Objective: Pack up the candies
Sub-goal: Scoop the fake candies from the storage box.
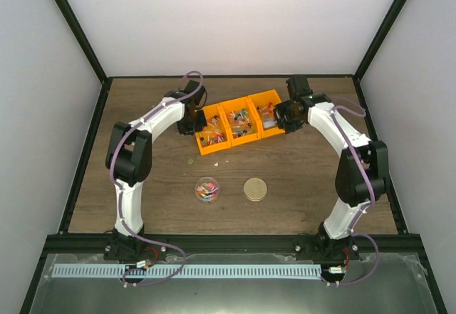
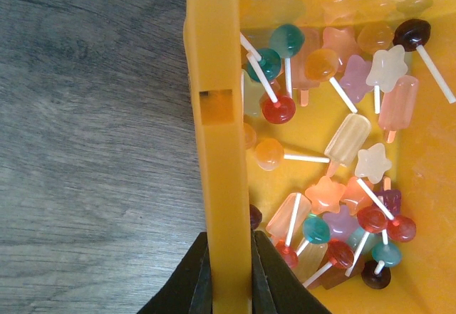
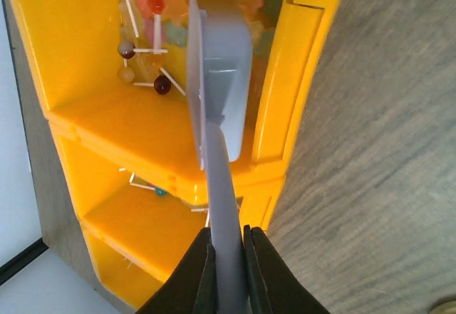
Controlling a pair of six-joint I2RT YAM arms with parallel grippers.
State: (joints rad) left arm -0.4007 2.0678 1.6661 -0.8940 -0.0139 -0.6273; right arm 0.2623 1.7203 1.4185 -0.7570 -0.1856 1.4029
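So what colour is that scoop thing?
Pale grey. The scoop shows best in the right wrist view, against the orange bin.

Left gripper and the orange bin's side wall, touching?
Touching. Left wrist view: the left gripper clamps the wall of the orange bin from both sides, no gap.

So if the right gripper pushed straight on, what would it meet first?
Probably the candies in the orange bin, met by the grey scoop clamped in its jaws; depth is hard to judge.
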